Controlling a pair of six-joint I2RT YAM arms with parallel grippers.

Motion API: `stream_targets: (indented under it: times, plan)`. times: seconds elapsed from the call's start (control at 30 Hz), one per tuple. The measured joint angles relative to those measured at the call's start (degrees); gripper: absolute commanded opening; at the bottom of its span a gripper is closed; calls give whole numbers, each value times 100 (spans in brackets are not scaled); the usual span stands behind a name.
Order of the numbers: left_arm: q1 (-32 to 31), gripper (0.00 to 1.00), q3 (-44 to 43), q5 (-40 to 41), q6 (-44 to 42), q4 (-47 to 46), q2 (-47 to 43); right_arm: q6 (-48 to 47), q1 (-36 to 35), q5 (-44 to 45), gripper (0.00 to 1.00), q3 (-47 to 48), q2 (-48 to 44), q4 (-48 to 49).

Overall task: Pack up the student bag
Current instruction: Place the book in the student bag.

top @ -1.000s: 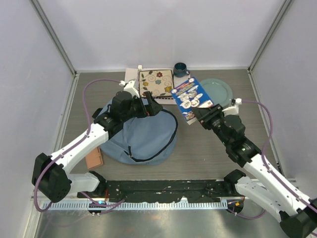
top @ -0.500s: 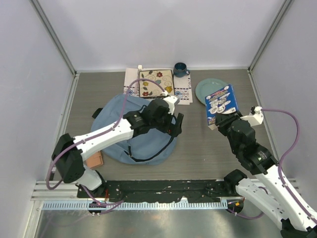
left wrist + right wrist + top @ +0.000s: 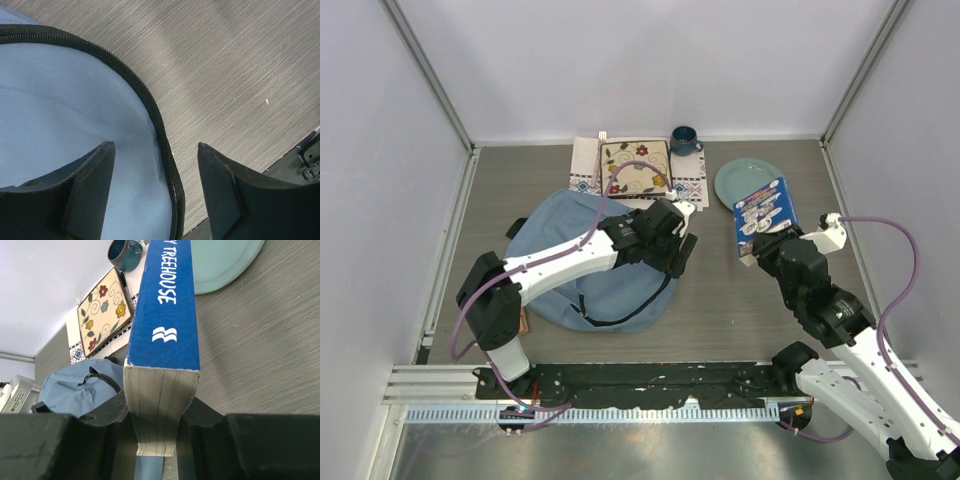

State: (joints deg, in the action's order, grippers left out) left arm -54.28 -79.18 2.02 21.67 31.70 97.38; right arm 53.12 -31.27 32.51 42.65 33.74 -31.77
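Observation:
The light-blue student bag (image 3: 560,250) lies flat at centre-left, its dark zipper (image 3: 162,135) curving along the right edge. My left gripper (image 3: 678,255) is open and empty over that right edge; in the left wrist view (image 3: 156,172) the zipper runs between its fingers. My right gripper (image 3: 760,247) is shut on a blue paperback book (image 3: 765,215) and holds it upright above the table, right of the bag. In the right wrist view the book (image 3: 165,325) is pinched by its lower page edge, spine up, and the bag (image 3: 75,387) shows to the left.
A white patterned mat (image 3: 695,190) lies at the back with a flowered square plate (image 3: 633,166) on it. A dark blue mug (image 3: 684,139) and a teal plate (image 3: 745,178) sit beyond the book. A brown object (image 3: 512,322) lies at the bag's near left.
My left gripper has swept from the bag's back to its right edge. My right gripper has pulled the book back to the right, away from the bag, and turned it upright.

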Motion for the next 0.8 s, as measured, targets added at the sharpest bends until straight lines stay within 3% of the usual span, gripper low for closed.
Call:
stream_targets:
  times: [0.1,0.63,0.8]
  plan:
    - [0,59,-28,11,-17,98,81,-7,0,-20,1,0,101,-7]
    - [-9,0,-42,39,-120,203,146,39,0,-33,1,0,37,2]
    - [-9,0,-42,42,-136,208,146,57,0,-35,1,-2,42,0]
